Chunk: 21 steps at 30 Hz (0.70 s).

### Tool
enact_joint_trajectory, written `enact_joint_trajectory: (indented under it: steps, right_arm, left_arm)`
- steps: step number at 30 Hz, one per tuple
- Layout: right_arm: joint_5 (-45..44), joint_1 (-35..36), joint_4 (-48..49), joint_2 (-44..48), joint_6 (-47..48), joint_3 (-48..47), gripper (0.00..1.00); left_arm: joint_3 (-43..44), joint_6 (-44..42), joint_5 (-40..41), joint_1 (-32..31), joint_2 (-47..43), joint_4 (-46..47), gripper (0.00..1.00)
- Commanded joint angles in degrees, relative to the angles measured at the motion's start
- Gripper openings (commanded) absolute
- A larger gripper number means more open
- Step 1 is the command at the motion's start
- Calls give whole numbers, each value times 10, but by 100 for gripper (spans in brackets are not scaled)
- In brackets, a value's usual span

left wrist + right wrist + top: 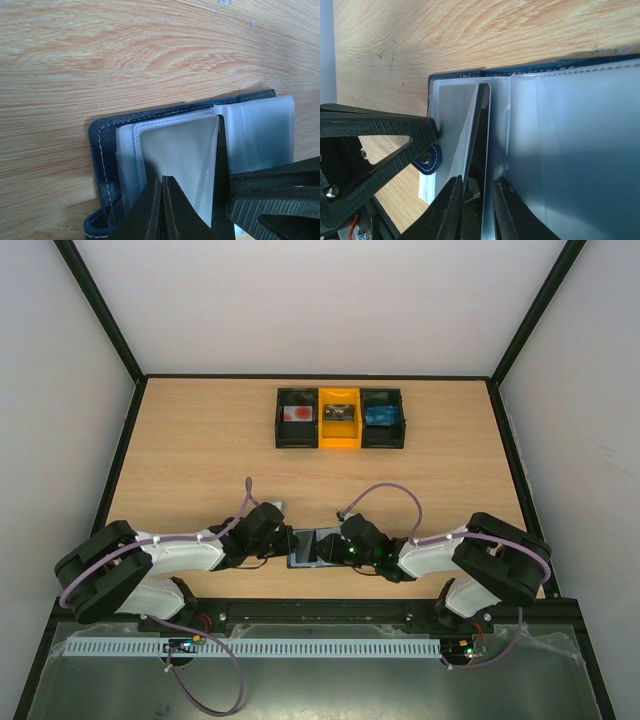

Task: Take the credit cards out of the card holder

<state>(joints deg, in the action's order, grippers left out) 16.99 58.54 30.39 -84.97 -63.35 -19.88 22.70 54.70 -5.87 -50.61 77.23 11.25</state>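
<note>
Although no card lay free on the bench (pixel 200 460), we judged one removal under way. Well short of the three boxes (pixel 340 418), the card holder (pixel 305 547) lay open between both arms. Our left hand (pixel 161 210), fingers together, seemed to press on its clear pockets. The right hand (pixel 477 182) was closing on one credit card (pixel 481 130), tilted up but partly in its sleeve. Its colour, and any other cards, we could not make out.

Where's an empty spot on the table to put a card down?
The wood strip between the boxes and the wallet is bare, and so are the far corners beside the boxes. Crowded in front: left gripper and right gripper, still open around a card, meet at the wallet.
</note>
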Motion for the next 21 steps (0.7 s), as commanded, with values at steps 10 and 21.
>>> enact_joint_trajectory:
  steps: [10,21]
  right_arm:
    - [8,6,48,-22,-12,0,7]
    - [-15,6,74,1,-19,38,2]
  left_arm:
    - [-12,4,9,-4,6,-19,3]
    - [-11,2,16,-4,15,-23,5]
